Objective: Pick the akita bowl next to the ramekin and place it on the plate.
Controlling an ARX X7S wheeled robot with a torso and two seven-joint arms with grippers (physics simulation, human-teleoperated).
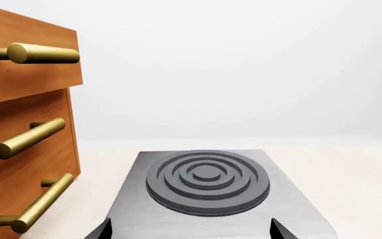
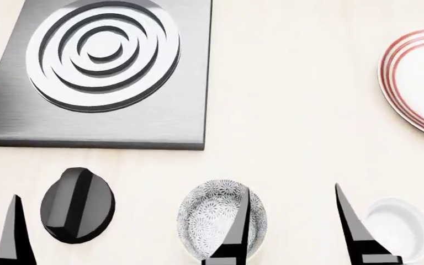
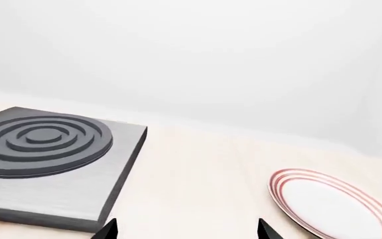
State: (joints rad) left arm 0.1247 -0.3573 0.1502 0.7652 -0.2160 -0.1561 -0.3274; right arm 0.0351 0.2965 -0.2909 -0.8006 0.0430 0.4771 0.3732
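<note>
- Black tapered fingers of our right gripper (image 2: 293, 221) stand wide apart at the near edge of the countertop (image 2: 293, 110), jaws released and grasping nothing.
- One of those fingers crosses in front of the akita bowl (image 2: 212, 223); the other stands just beside the ramekin (image 2: 403, 226). We cannot tell whether either finger touches its neighbour.
- From the right wrist view only the two dark tips show, spread apart, with bare counter between them.
- Our left gripper (image 1: 191, 230) shows two dark tips in its own wrist view, likewise apart and released, nothing between them.
- Grey-and-white speckled, the akita bowl sits upright at the near edge, between a black knob (image 2: 75, 205) and the ramekin, apart from both.
- White and glossy, the ramekin sits at the near right corner of what we see.
- Red-ringed, the plate (image 2: 418, 83) lies well apart from the bowl, toward the far right edge, partly cut off by the head view; it carries nothing.
- Brushed grey metal, a burner plate (image 2: 101, 72) with raised concentric rings lies at the far left.
- Beside it, in the left wrist view, stands a wooden drawer unit (image 1: 18, 129) with brass bar handles (image 1: 35, 54).
</note>
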